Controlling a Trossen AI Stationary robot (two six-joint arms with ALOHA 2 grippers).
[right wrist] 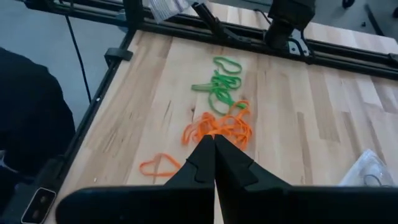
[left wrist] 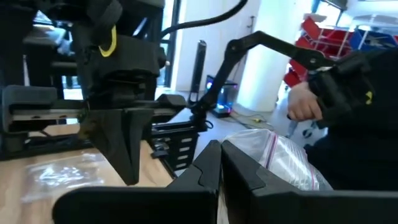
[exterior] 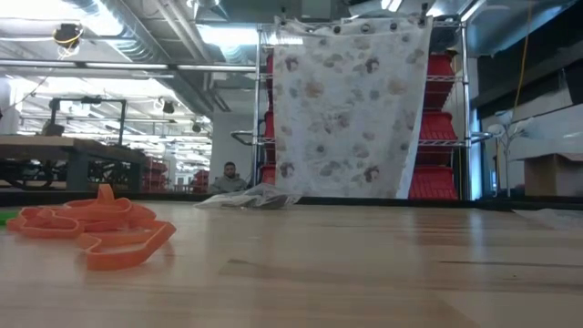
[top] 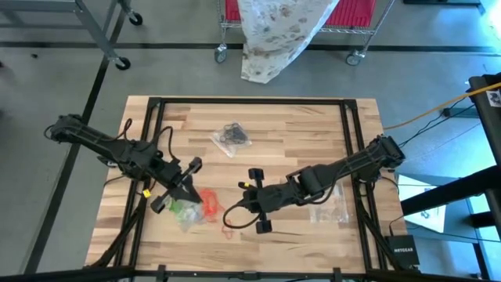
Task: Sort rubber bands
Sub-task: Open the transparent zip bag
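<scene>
Orange-red rubber bands [right wrist: 217, 127] lie in a loose heap on the wooden table, with one apart [right wrist: 158, 165]. Green rubber bands [right wrist: 221, 84] lie just beyond them. The heap also shows in the high view [top: 210, 205] and the low view [exterior: 91, 228]. My left gripper [top: 194, 196] is shut on a clear plastic bag [left wrist: 280, 162] raised above the green bands. My right gripper [right wrist: 214, 142] hangs shut above the orange heap with nothing between its fingers. Black rubber bands lie inside another clear bag [top: 232, 137] at the far middle. My left gripper pinches the clear bag's edge [left wrist: 239, 149] between its two shut fingers, close to the red zip stripe [left wrist: 269, 149]. The fingers point about level toward the table's right. The bag is clear of the table and spreads out past the fingertips.
A third clear bag [top: 329, 205] lies under my right arm. Black frame rails [top: 348, 141] run along the table's sides. A person's hand [left wrist: 301, 106] and dark sleeve show beyond the table in the left wrist view. Bare wood lies along the near right.
</scene>
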